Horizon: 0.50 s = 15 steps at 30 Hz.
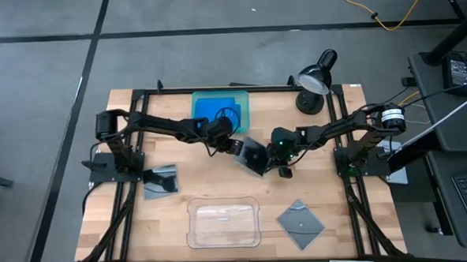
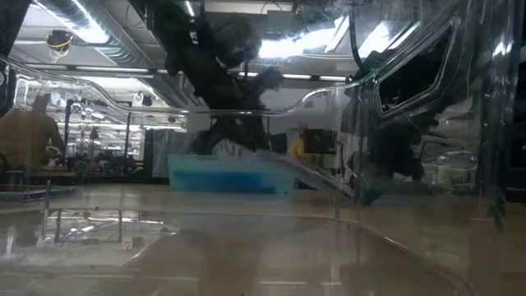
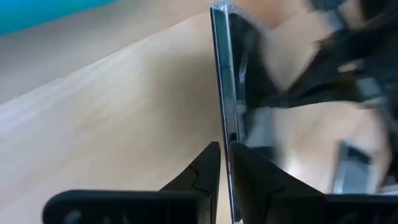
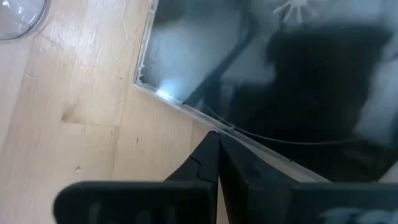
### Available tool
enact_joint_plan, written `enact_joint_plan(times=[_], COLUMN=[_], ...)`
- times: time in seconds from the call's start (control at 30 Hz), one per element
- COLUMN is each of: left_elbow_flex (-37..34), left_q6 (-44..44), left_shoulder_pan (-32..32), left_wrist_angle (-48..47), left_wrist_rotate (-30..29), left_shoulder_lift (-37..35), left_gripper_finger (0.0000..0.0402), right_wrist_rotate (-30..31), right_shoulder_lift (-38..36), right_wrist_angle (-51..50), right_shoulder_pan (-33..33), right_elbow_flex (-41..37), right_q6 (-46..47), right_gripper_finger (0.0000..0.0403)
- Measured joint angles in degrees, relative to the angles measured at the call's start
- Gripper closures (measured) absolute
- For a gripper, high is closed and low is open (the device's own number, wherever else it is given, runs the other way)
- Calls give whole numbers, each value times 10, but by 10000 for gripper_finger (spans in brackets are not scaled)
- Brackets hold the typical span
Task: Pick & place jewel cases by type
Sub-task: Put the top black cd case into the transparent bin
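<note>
Surface: wooden table (image 1: pixel 143 222), lamp (image 1: pixel 316 74) at back
Left gripper (image 1: pixel 236 147): fingers pinched on dark jewel case (image 1: pixel 254 155) at mid-table
Right gripper (image 1: pixel 272 145): shut on nothing, at that case's opposite edge
Open room: bare wood between teal tray (image 1: pixel 221 108) and clear tray (image 1: pixel 223 222)

2 grippers (image 1: pixel 236 145) (image 1: pixel 275 149) at 1 dark jewel case (image 1: pixel 255 156), mid-table (image 1: pixel 181 204)

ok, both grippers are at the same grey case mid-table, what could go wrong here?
1. Only the left gripper pinches the grey case, by a thin edge; if the right gripper pushes against it, it may twist, crack or slip out.
2. The case is held tilted above the table; a drop could land it off target, possibly against the teal tray nearby.
</note>
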Motion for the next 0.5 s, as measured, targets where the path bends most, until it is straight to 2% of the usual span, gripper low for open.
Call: enact_joint_plan(times=[0.17, 0.5], left_elbow_flex=[6, 3], left_q6=[-3, -13], left_shoulder_pan=[-7, -10], left_wrist_angle=[44, 94], left_wrist_rotate=[10, 9], left_shoulder_lift=[-22, -16], left_gripper_finger=[366, 361], right_wrist_rotate=[1, 1], right_shoulder_lift=[0, 0], right_wrist_angle=[2, 5], right_shoulder_pan=[0, 0], right_elbow_flex=[0, -1], right_q6=[-3, -7], right_gripper_finger=[393, 393])
